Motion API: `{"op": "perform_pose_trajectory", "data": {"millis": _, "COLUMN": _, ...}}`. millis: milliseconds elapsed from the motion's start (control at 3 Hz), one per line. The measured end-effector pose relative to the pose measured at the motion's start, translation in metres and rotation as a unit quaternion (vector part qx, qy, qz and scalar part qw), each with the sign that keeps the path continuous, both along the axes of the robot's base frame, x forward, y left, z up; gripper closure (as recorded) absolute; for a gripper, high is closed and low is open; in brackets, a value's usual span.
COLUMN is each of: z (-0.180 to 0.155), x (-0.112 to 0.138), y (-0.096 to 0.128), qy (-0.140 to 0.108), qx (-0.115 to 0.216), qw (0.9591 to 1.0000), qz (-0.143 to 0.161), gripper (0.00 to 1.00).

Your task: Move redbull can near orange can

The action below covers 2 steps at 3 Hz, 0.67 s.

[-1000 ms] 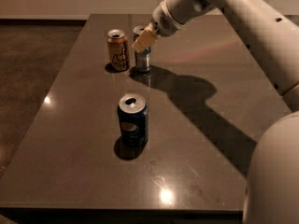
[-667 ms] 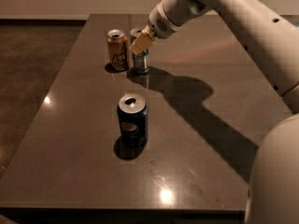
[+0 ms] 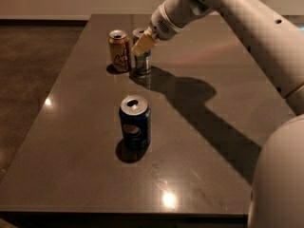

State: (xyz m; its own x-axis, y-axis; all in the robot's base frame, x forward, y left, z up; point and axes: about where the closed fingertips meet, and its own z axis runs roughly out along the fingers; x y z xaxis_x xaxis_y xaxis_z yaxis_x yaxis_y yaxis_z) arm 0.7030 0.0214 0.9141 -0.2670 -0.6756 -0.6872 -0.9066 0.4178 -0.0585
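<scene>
The golden-orange can with dark cursive lettering and a silver top [image 3: 120, 51] stands upright toward the far end of the dark, glossy grey bench [image 3: 199, 141]. Just to the right of this orange can stands the slim, tall silver-and-blue redbull can [image 3: 143, 64], also upright on the bench; I cannot tell if the two touch. The robot's beige-tipped hand [image 3: 142, 44] is at the redbull can's upper part, and I cannot tell if it is clenched on the can or released. The white arm [image 3: 228, 8] reaches in from the orange can's right. A wider dark blue Pepsi can [image 3: 135, 122] stands upright well nearer than the orange can, apart from it.
</scene>
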Motion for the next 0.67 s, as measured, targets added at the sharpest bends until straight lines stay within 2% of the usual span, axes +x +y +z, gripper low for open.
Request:
{"op": "perform_pose_trajectory", "data": {"millis": 333, "z": -0.0021, "x": 0.0000, "y": 0.0019, "qy": 0.002, "qx": 0.000, "qw": 1.0000, "qz": 0.002, "gripper": 0.00}}
{"op": "perform_pose_trajectory", "data": {"millis": 667, "z": -0.0022, "x": 0.0000, "y": 0.0020, "qy": 0.002, "qx": 0.000, "qw": 1.0000, "qz": 0.002, "gripper": 0.00}}
